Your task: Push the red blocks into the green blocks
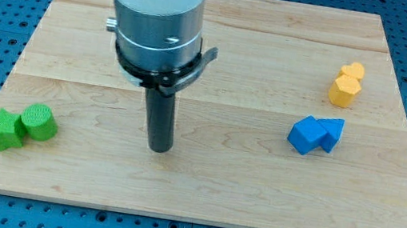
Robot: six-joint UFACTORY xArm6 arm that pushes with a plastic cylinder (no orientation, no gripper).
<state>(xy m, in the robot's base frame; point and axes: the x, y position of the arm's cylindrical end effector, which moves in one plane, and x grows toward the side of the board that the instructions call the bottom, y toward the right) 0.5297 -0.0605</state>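
Note:
Two green blocks lie at the view's lower left: a green star-shaped block [4,130] and a green cylinder [39,122], touching each other. My tip [158,148] rests on the board near the middle, well to the right of the green blocks. No red block shows in the view; the arm's wide body [153,17] hides part of the board behind it.
Two yellow blocks [346,84] sit together at the view's upper right. Two blue blocks [315,134] sit together below them at the right. The wooden board [199,194] lies on a blue perforated table.

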